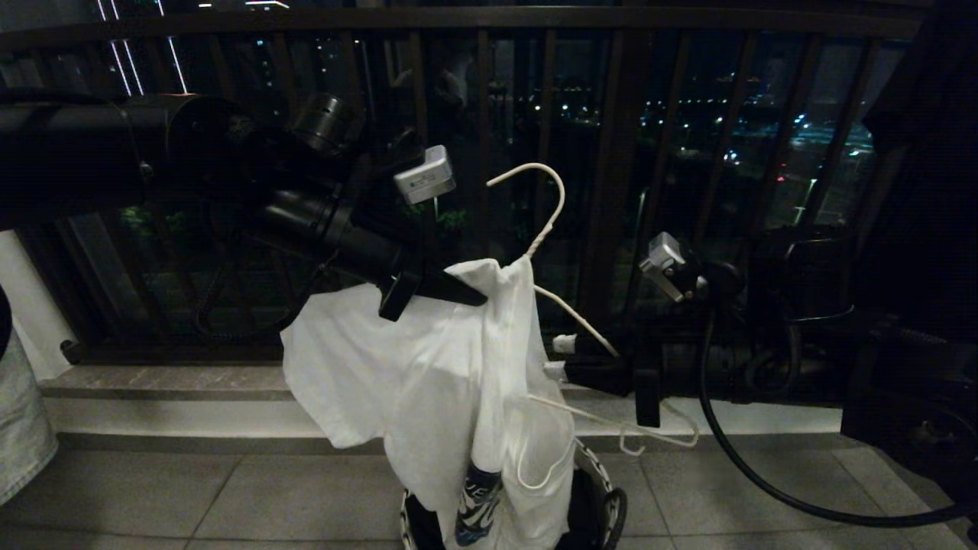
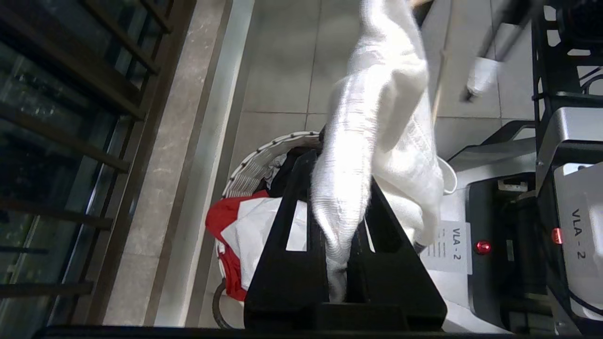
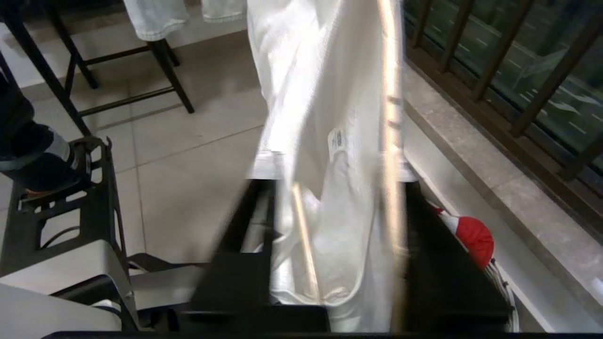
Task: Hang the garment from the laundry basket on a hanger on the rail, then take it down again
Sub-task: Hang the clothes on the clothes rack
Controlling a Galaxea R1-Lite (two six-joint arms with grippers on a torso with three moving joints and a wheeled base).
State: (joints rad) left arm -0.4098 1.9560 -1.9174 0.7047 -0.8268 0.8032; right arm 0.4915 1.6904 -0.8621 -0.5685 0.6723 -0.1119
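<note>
The white garment (image 1: 428,382) hangs bunched over the laundry basket (image 1: 603,489), its blue print low down. My left gripper (image 1: 474,296) comes in from the left and is shut on a fold near the collar (image 2: 339,174). The thin white hanger (image 1: 546,221) rises out of the collar, its hook free in the air. One hanger arm slants down to my right gripper (image 1: 559,357). That gripper (image 3: 334,176) stands open, with the garment (image 3: 306,94) and blurred hanger wire (image 3: 390,117) between its jaws. The rail is out of view.
A dark balcony railing (image 1: 611,153) and a stone sill (image 1: 168,382) run behind the basket. A red cloth (image 2: 221,221) lies in the basket (image 2: 264,160). My own base (image 2: 565,188) stands close behind. Black frame legs (image 3: 160,61) stand on the tiled floor.
</note>
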